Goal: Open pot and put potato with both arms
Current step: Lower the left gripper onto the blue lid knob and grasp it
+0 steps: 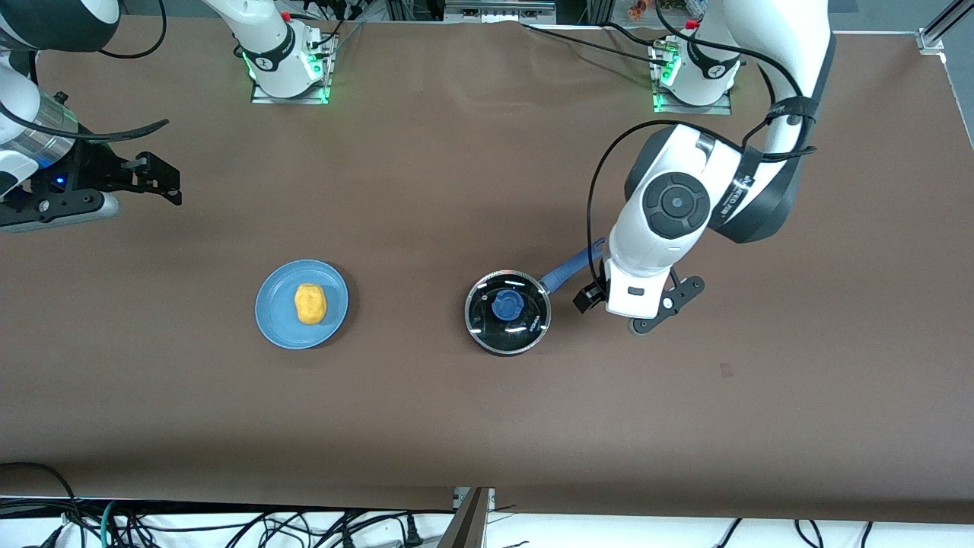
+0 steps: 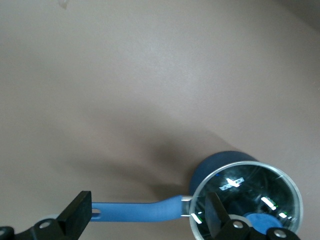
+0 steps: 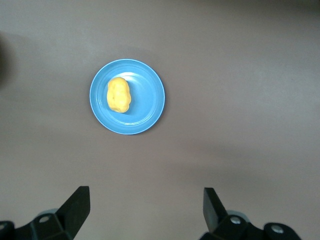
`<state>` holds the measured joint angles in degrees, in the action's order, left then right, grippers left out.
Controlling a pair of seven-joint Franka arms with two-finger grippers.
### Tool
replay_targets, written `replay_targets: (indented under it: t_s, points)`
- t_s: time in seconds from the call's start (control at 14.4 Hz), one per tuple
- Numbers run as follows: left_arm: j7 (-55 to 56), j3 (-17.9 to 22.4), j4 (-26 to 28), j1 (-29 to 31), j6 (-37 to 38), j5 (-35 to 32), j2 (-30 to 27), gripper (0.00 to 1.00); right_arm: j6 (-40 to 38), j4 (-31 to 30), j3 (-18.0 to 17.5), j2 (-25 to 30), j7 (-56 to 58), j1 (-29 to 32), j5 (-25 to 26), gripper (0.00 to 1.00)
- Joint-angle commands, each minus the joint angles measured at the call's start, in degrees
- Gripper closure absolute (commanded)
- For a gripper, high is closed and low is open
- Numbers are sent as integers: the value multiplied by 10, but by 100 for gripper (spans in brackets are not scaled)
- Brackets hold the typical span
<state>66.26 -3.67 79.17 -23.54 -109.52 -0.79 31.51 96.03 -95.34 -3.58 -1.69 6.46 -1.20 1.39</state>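
One lidded pot point(image 1: 507, 311), unlabelled.

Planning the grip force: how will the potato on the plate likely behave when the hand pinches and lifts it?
The potato looks oval and lumpy, so it may roll or twist between flat fingers. It seems small and probably light. It lies loose on the smooth blue plate, so a nudge could slide it.

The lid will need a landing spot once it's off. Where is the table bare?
Bare table lies between the plate holding the potato and the pot, and nearer the front camera than both. It is crowded at the pot's handle, under the left claw.
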Motion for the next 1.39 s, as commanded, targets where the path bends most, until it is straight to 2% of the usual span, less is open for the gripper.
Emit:
replay_targets:
  t_s: [0.0, 0.28, 0.48, 0.69, 0.97, 1.18, 1.32]
  points:
    - [81, 6, -23, -23, -35, -8, 28, 0, -7, 9, -4, -2, -7, 2, 5, 0]
    - [168, 10, -30, -57, -87, -11, 58, 0, -6, 10, -4, -3, -8, 3, 5, 0]
    - [203, 12, -74, -80, -85, -13, 104, 0, -6, 10, -4, -3, -8, 3, 5, 0]
    - [225, 15, -96, -92, -85, -12, 121, 0, -6, 10, -4, -2, -8, 3, 5, 0]
    - [264, 23, -160, -100, -83, -12, 159, 0, -1, 10, -4, -3, -8, 4, 5, 0]
    - [276, 31, -169, -109, -83, -12, 171, 0, 1, 11, -4, -5, -8, 4, 6, 0]
    - [289, 52, -175, -124, -87, -12, 183, 0, 0, 14, -4, -7, -8, 4, 7, 0]
